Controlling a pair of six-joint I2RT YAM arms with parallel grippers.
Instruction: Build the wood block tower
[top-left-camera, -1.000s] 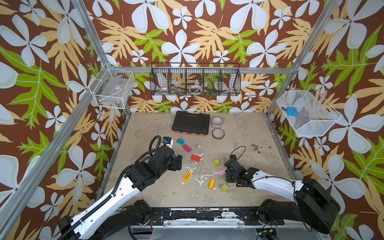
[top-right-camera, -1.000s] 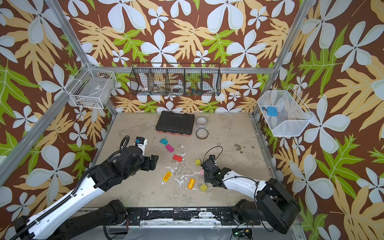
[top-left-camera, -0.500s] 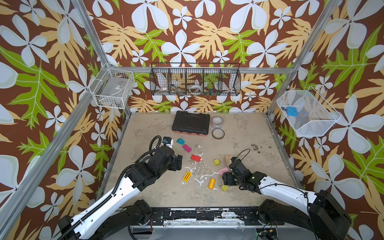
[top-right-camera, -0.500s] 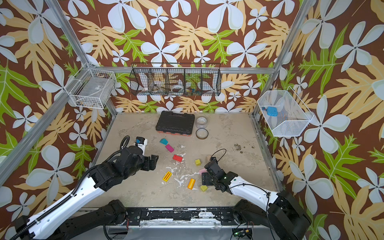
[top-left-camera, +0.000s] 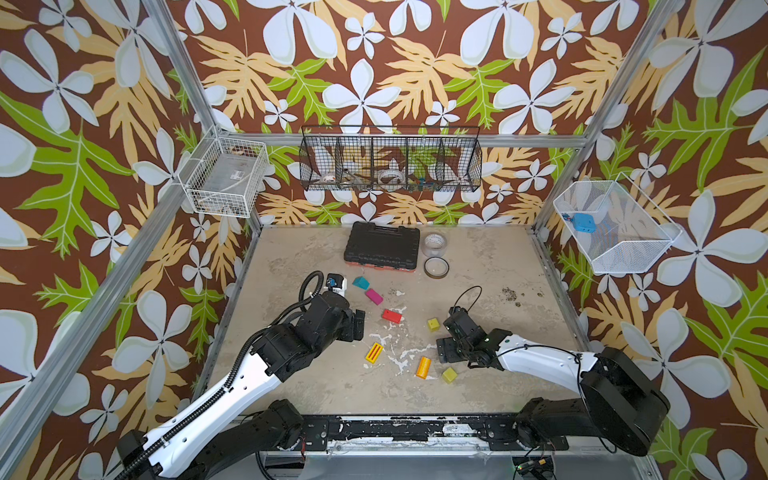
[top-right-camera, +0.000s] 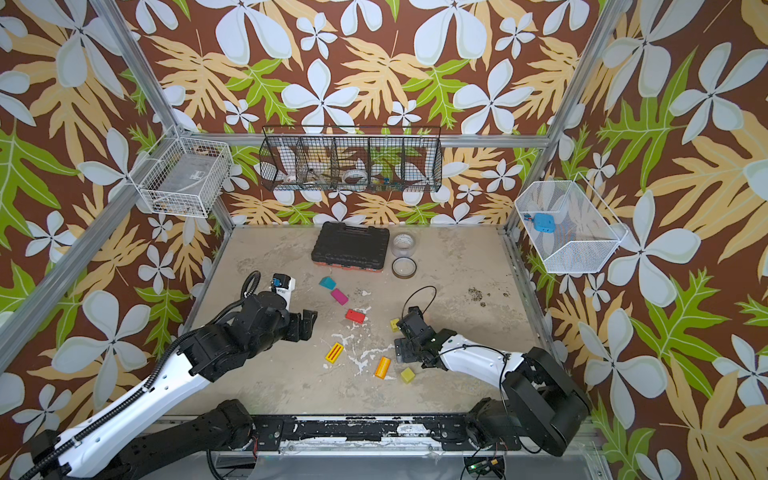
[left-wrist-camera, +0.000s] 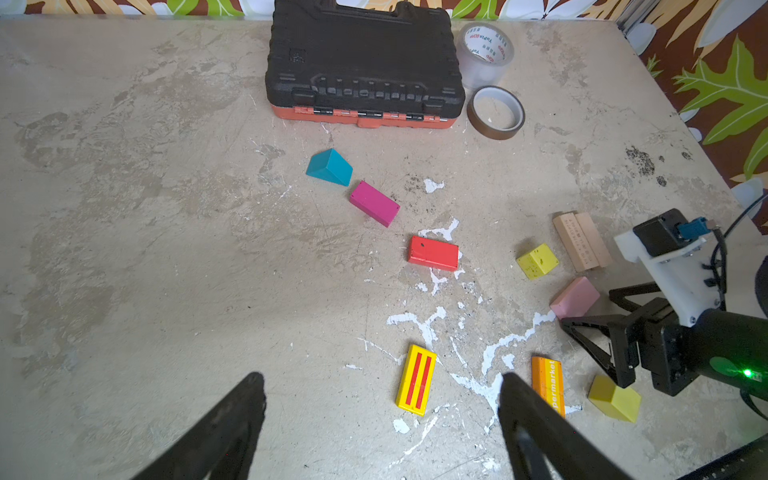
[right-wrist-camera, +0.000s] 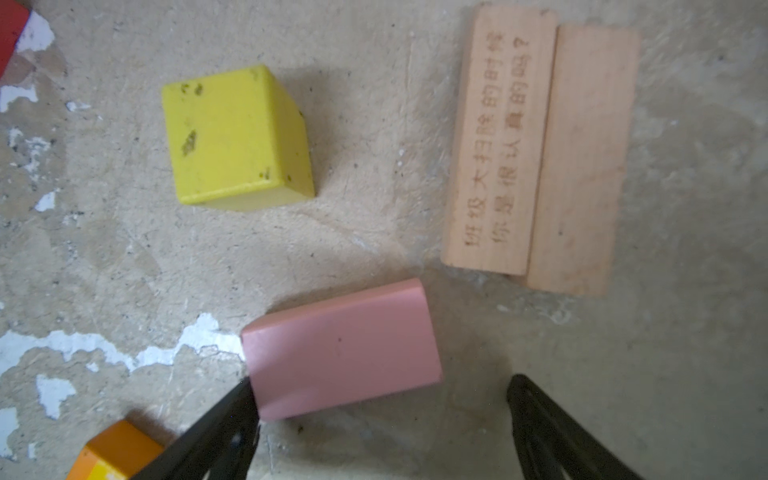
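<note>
No tower stands; the wood blocks lie singly on the table. A teal wedge (top-left-camera: 360, 283), magenta brick (top-left-camera: 374, 296), red brick (top-left-camera: 391, 316), yellow cube (top-left-camera: 433, 324), striped yellow brick (top-left-camera: 374, 353), orange cylinder (top-left-camera: 423, 367) and yellow-green cube (top-left-camera: 449, 375) show in both top views. Two plain wood bars (right-wrist-camera: 536, 149) lie side by side beyond a pink brick (right-wrist-camera: 345, 349). My right gripper (right-wrist-camera: 382, 384) is open low over the pink brick, one finger touching its corner. My left gripper (left-wrist-camera: 381, 379) hovers open and empty above the striped brick (left-wrist-camera: 415, 380).
A black tool case (top-left-camera: 381, 248) and two tape rolls (top-left-camera: 435, 243) (top-left-camera: 436, 267) sit at the back of the table. Wire baskets (top-left-camera: 226, 176) (top-left-camera: 390, 164) (top-left-camera: 611, 226) hang on the walls. White paint flecks (top-left-camera: 399, 353) mark the table among the blocks.
My right gripper's jaws have opened wide and it has shifted, now covering the pink brick and wood bars in the top views. The left arm has not moved.
</note>
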